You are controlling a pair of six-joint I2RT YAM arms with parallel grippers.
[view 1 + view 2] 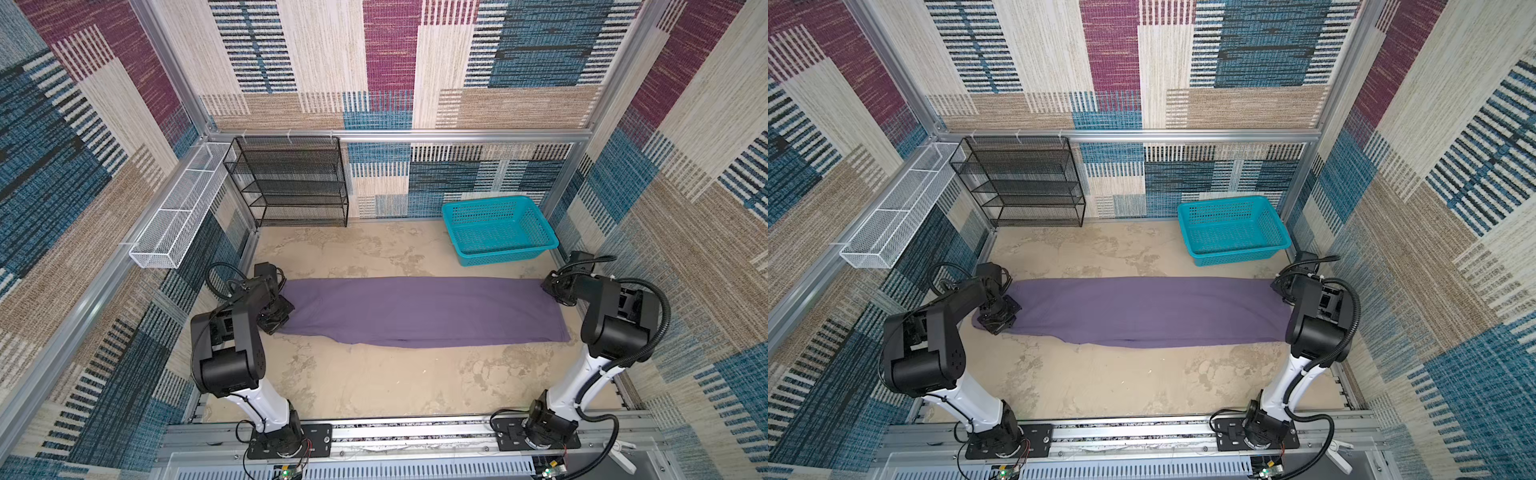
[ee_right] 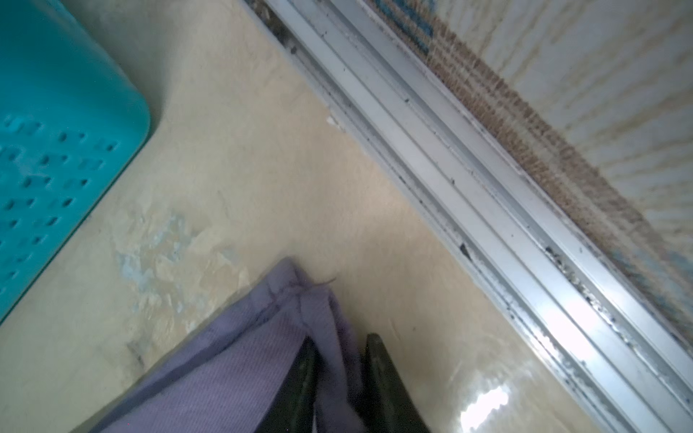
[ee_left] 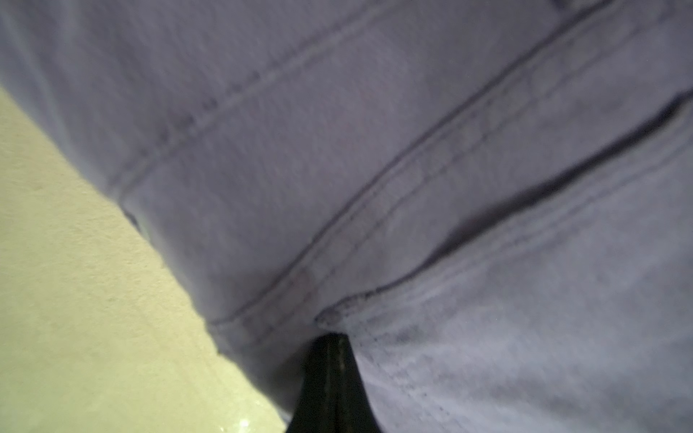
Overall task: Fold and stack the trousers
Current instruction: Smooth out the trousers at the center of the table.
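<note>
Purple trousers [image 1: 1142,311] lie flat in one long strip across the surface [image 1: 1121,382]. Left gripper [image 1: 998,318] is down on their left end, right gripper [image 1: 1280,286] at the far corner of the right end; jaws unreadable from here. Teal basket [image 1: 1237,255] sits just behind the right end. Black mesh rack [image 1: 1021,183] and white wire tray [image 1: 892,212] are back-left.

The sandy, mottled tabletop [image 1: 374,382] carries the purple trousers [image 1: 424,309] laid flat and long across the frame's middle, a teal basket [image 1: 507,257] at upper right and a black mesh rack [image 1: 291,183] at upper left.
</note>
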